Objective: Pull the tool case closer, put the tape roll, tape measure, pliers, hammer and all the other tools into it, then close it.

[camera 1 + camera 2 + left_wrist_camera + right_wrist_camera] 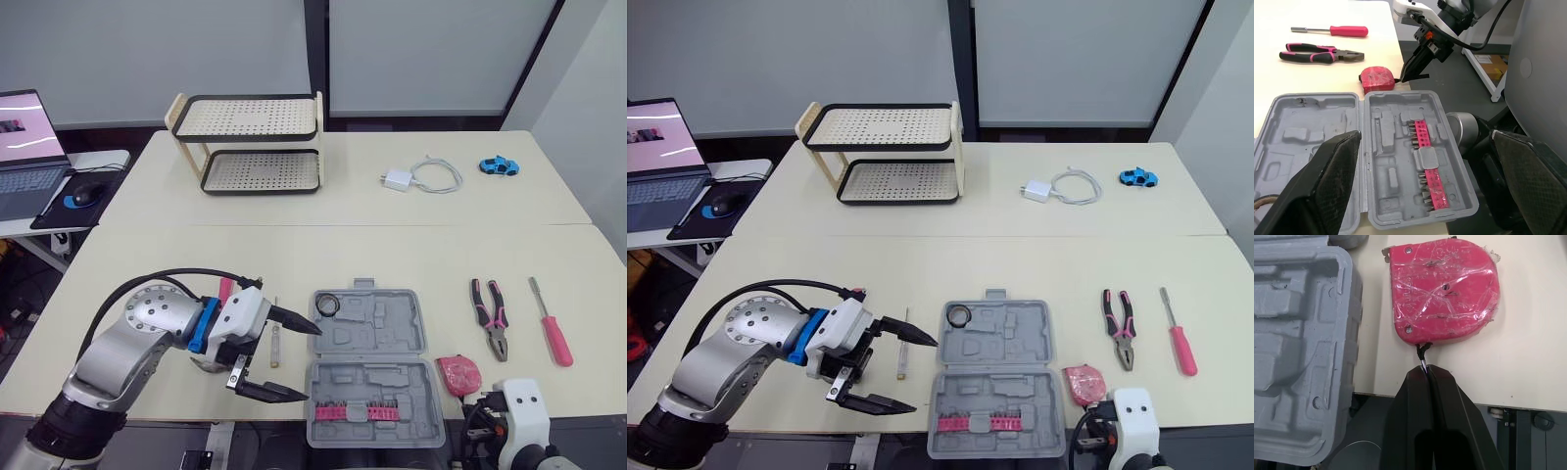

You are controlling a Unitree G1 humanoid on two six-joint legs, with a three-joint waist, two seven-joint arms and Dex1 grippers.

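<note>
The grey tool case [392, 338] lies open and flat at the near edge of the table [196, 255]. Its near half carries a pink strip of bits [358, 412] and juts a little past the edge. The black tape roll [326, 305] sits in the far half, at its 10 o'clock corner. The red tape measure [1442, 291] lies on the table just beside the case, at its 3 o'clock. The pliers [490, 318] and a pink-handled screwdriver [551, 323] lie farther out, toward 2 o'clock.

Your right gripper [1426, 368] has its fingers pressed together on the thin black cord [1422, 350] at the measure's near end, not on its body. Your left gripper [312, 362] hangs at the case's 9 o'clock with its fingers spread wide, holding nothing.

The step in hand looks like dragging and turning the measure on the table by its cord, slightly away from the case, then letting go. Pulled by a cord, it will likely swing and turn. Draw it slowly, and keep it on the table. Then let the fingers part. When it goes into the case later, aim for the far half, because weight or a push on the overhanging near half could tip the case. Keep the left gripper out of the path.
</note>
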